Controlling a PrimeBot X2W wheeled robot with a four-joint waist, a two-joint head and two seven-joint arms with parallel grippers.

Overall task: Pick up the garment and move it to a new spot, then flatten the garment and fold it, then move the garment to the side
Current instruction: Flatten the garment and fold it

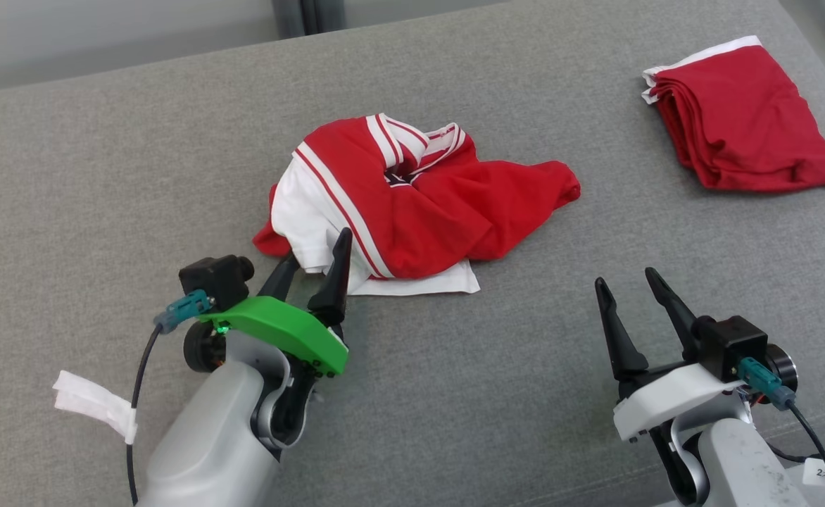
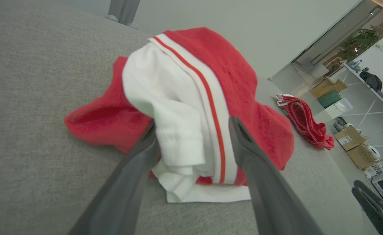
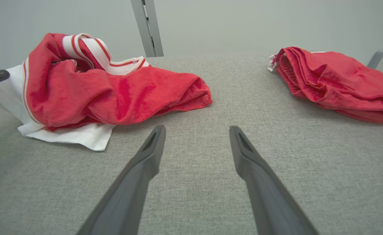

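One grey fabric surface (image 1: pixel 103 176) w/ garment (image 1: pixel 412 204), folded red stack (image 1: pixel 743 120); pale wall (image 3: pixel 243 19).

A small white tag (image 1: pixel 822 473) at the lower right edge of the head view, beside the right arm's cable (image 1: pixel 810 433), carries a handwritten "2" followed by a mark that cannot be read. A dark label (image 1: pixel 398 179) inside the neck of the garment (image 1: pixel 441 204) is too small to read. The sticker (image 2: pixel 344 140) on a cardboard box (image 2: pixel 352 131) in the left wrist view is also illegible.
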